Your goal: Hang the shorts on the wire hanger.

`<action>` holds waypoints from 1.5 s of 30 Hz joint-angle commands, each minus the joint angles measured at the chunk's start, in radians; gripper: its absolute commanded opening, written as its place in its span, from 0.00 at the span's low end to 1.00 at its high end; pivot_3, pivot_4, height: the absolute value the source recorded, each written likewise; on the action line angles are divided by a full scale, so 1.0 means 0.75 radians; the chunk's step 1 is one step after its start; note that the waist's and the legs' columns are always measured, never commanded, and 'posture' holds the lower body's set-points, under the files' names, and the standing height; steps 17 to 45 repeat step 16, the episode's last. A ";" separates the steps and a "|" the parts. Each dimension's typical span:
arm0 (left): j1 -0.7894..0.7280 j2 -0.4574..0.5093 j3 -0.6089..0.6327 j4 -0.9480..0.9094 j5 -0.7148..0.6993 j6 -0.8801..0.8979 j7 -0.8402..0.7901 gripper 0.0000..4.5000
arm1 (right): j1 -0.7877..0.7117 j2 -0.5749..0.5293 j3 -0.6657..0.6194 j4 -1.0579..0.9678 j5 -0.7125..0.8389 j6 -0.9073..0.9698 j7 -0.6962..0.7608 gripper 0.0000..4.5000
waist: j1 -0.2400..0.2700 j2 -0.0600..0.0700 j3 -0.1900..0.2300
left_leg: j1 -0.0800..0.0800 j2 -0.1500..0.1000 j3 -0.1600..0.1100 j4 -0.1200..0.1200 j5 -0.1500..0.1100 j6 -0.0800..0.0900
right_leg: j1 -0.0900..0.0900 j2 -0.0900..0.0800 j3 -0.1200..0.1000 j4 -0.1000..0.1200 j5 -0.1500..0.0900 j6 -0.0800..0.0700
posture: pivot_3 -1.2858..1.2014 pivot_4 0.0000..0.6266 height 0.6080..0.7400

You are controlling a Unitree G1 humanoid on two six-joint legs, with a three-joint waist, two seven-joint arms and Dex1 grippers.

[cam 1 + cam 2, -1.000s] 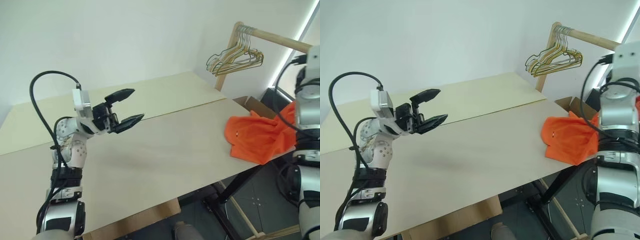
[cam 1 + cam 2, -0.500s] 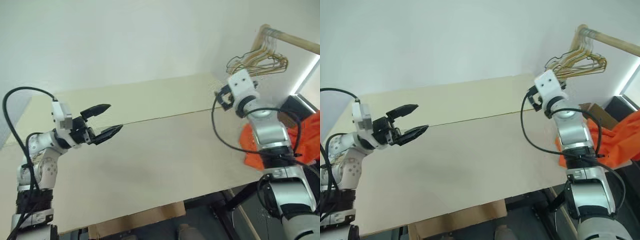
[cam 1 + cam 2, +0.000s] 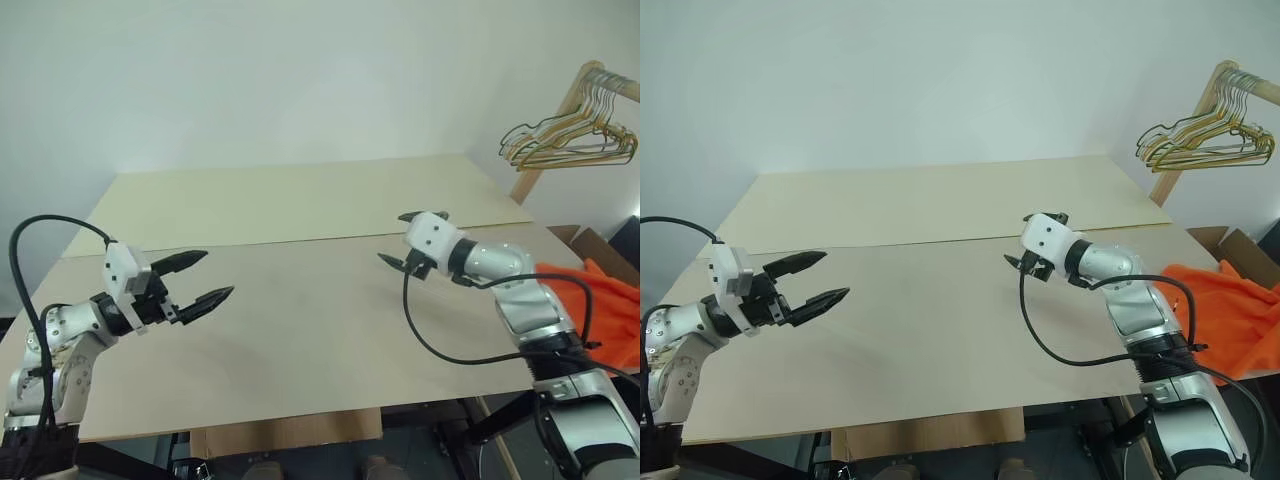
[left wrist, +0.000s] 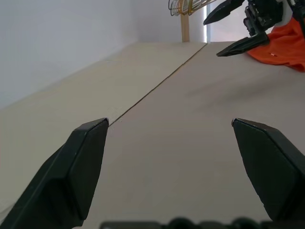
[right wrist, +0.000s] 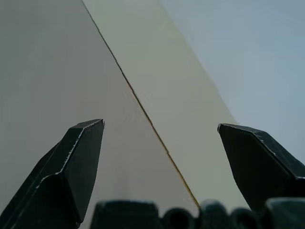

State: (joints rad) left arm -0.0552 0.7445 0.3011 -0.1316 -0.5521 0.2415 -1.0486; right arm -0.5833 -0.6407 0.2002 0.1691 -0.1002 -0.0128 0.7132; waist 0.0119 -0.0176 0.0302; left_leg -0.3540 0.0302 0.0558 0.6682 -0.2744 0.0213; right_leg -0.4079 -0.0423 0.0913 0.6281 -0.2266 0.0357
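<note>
The bright orange shorts (image 3: 1230,310) lie crumpled over the table's right edge. My right gripper (image 3: 390,237) hovers open and empty above the table's middle right. It points away from the shorts, which lie a forearm's length behind it. My left gripper (image 3: 218,272) hangs open and empty low over the front left of the table. From the left wrist view, the right gripper (image 4: 211,37) shows open, with the shorts (image 4: 281,43) behind it. The wire hanger is on the rack at the back right.
The pale wooden table (image 3: 300,330) has a seam (image 5: 143,107) running across it. A bunch of pale gold and grey wire hangers (image 3: 565,140) hangs on a wooden rack at the back right. A cardboard box (image 3: 590,240) sits behind the shorts.
The camera has swung left. My right arm has come down and swung left from beside the shorts to over the table. My left gripper has sunk lower and moved left. Both stay open.
</note>
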 commanded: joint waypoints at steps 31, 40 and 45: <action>0.149 0.040 0.035 -0.151 -0.073 0.089 -0.051 1.00 | 0.050 -0.016 0.032 -0.002 -0.068 -0.161 0.133 0.99 | 0.019 -0.005 0.001 | -0.001 0.001 0.000 0.000 0.000 0.000 | -0.002 0.001 -0.001 0.002 -0.002 -0.003 | 0.59 0.00 1.00; 0.149 0.040 0.035 -0.151 -0.073 0.089 -0.051 1.00 | 0.050 -0.016 0.032 -0.002 -0.068 -0.161 0.133 0.99 | 0.019 -0.005 0.001 | -0.001 0.001 0.000 0.000 0.000 0.000 | -0.002 0.001 -0.001 0.002 -0.002 -0.003 | 0.59 0.00 1.00; 0.149 0.040 0.035 -0.151 -0.073 0.089 -0.051 1.00 | 0.050 -0.016 0.032 -0.002 -0.068 -0.161 0.133 0.99 | 0.019 -0.005 0.001 | -0.001 0.001 0.000 0.000 0.000 0.000 | -0.002 0.001 -0.001 0.002 -0.002 -0.003 | 0.59 0.00 1.00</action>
